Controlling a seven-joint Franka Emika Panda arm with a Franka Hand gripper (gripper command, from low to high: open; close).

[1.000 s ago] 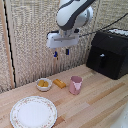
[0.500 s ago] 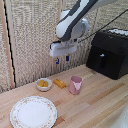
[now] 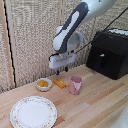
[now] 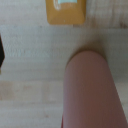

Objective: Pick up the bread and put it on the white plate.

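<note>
Wooden table point(image 3: 100, 102): exterior shows plate point(image 3: 33, 111), wrist doesn't.

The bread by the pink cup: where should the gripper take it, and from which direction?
Probably from straight above, closing across the narrow width at the middle of the bread. It lies flat and oblong on the table, with the pink cup and small bowl close on either side, so a sideways approach looks cramped. The gripper hangs above it.

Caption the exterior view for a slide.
Robot hand hovers above the bread, between a small bowl and pink cup; white plate waits nearby.
</note>
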